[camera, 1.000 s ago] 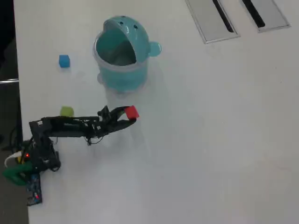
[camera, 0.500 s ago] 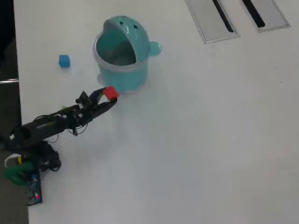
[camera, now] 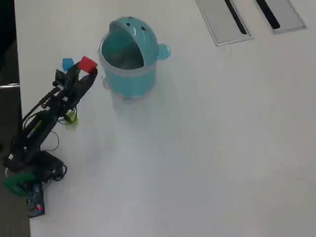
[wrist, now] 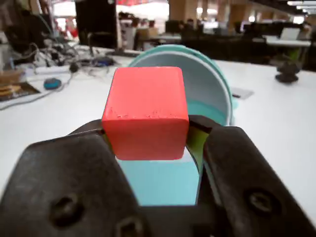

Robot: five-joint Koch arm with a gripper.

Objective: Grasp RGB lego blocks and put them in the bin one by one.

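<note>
My gripper (wrist: 148, 133) is shut on the red block (wrist: 146, 112), which fills the middle of the wrist view. In the overhead view the gripper (camera: 85, 70) holds the red block (camera: 88, 63) just left of the teal bin (camera: 129, 74). The bin's domed lid is tipped open, and its rim and inside show behind the block in the wrist view (wrist: 210, 86). The blue block (camera: 67, 63) lies on the table left of the gripper. The yellow-green block (camera: 72, 118) lies beside the arm, partly hidden by it.
The white table (camera: 207, 148) stretches to the right. Two grey cable slots (camera: 224, 19) sit at its far edge. Cables and clutter (wrist: 54, 59) lie at the far left in the wrist view. The arm's base (camera: 29, 177) is at the lower left.
</note>
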